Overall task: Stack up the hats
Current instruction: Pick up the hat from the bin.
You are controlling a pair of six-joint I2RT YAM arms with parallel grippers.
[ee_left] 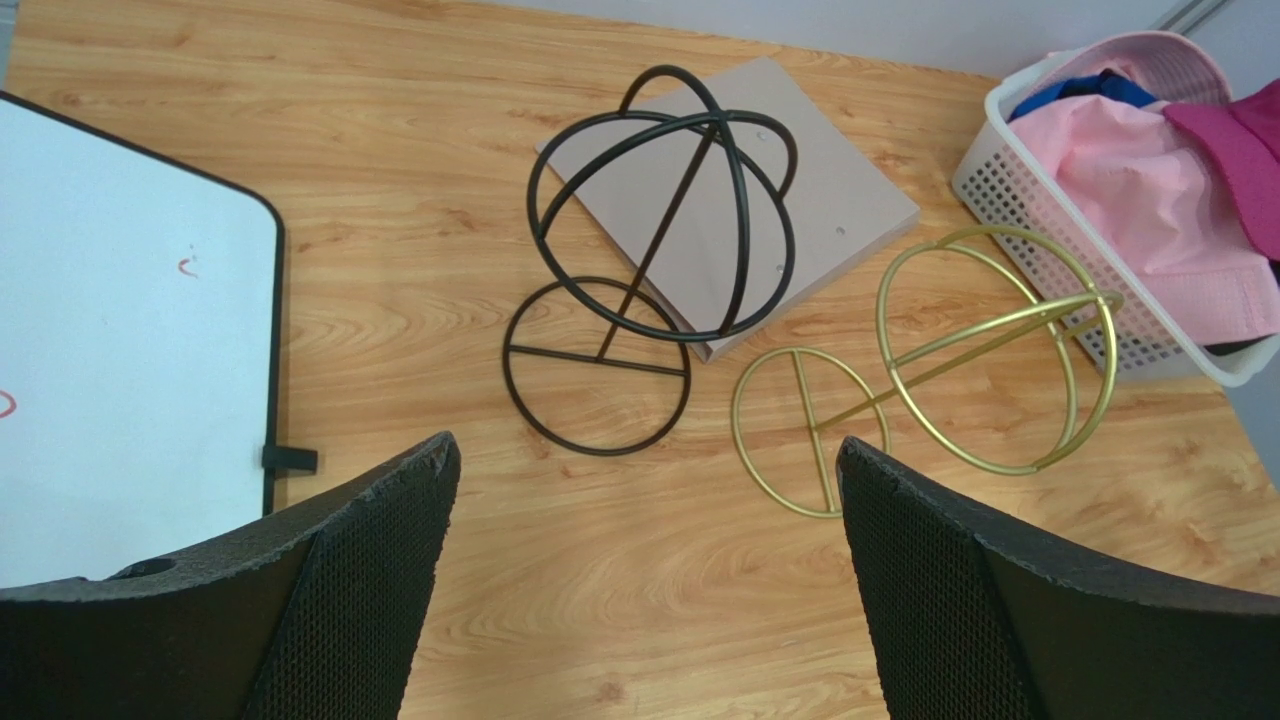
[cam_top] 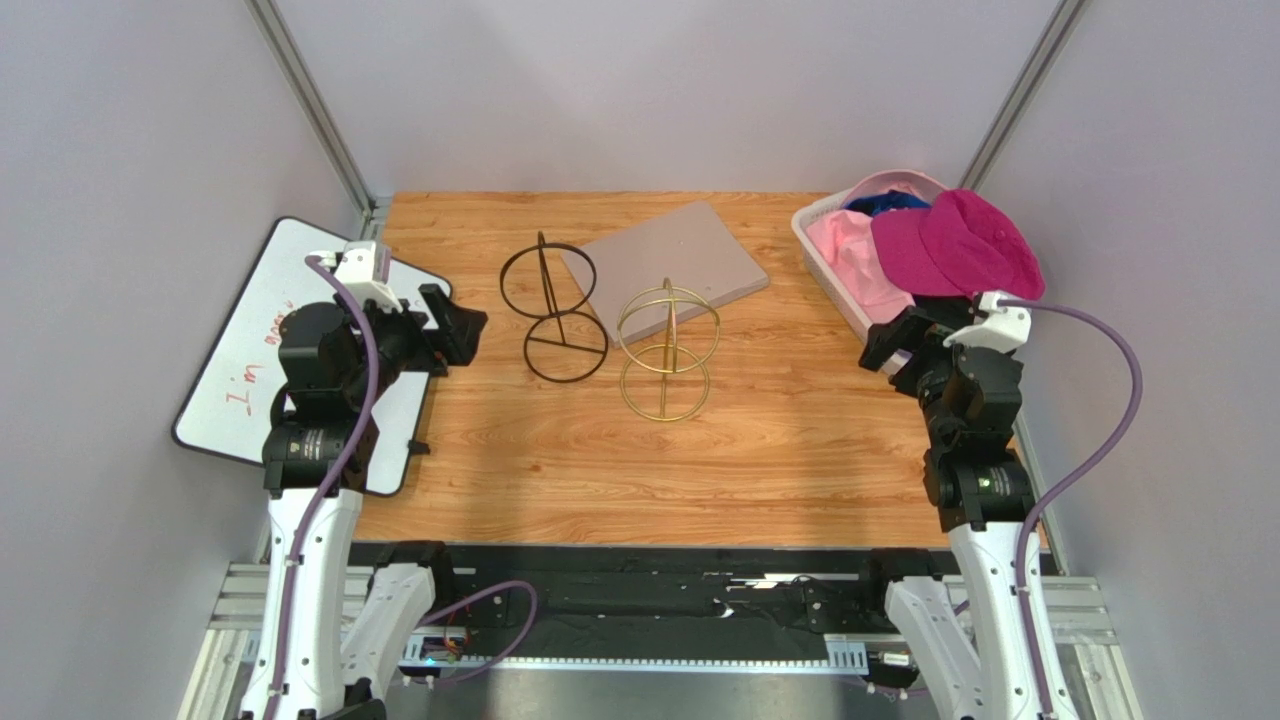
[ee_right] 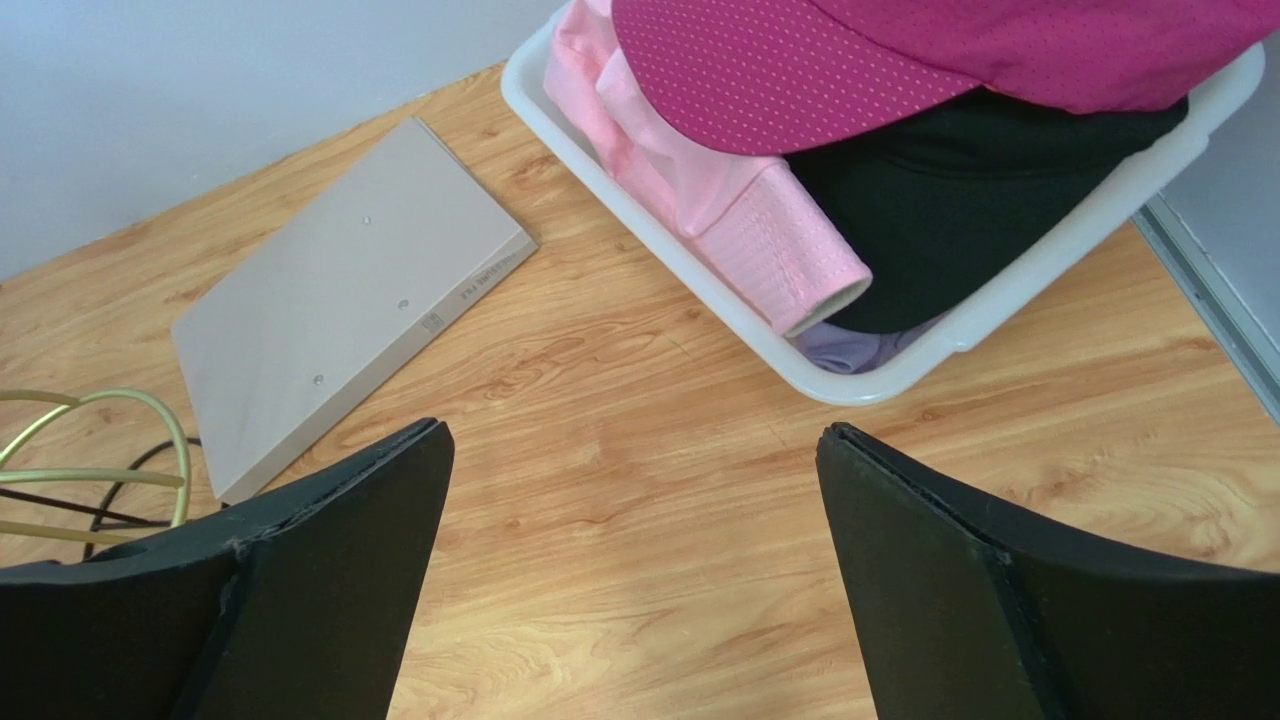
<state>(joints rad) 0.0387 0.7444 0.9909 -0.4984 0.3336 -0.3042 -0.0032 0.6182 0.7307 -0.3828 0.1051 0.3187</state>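
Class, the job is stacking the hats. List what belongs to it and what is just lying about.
Job: magenta cap, pink hat, black cap, blue hat, all in the white basket.
Lying about: black wire frame, gold wire frame, grey board, whiteboard.

Open wooden tabletop [cam_top: 781, 435] across the near half and between gold wire frame [cam_top: 667, 350] and basket [cam_top: 822, 264] — passable. Mid-table blocked by black wire frame [cam_top: 553, 308], gold wire frame, and flat grey board [cam_top: 676, 263] behind both. Whiteboard [cam_top: 226, 375] along left edge; basket heaped with hats [cam_top: 957, 243] at far right.
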